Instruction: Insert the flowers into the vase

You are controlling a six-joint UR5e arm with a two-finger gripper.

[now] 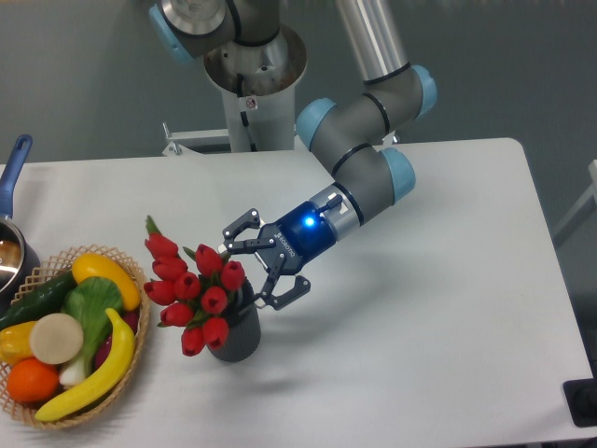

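Flowers sit with their stems down in the vase, the red buds leaning out over its left rim toward the basket. My gripper hangs just right of the vase mouth, fingers spread wide and pinching nothing. My judgement: the release is the step in hand, so I should draw back up and to the right, away from the vase, without brushing a bud or tipping the bunch (it looks top-heavy). Count: one vase, one bunch of roughly ten buds, one basket of fruit and vegetables left of the vase, one pan at the far left edge.
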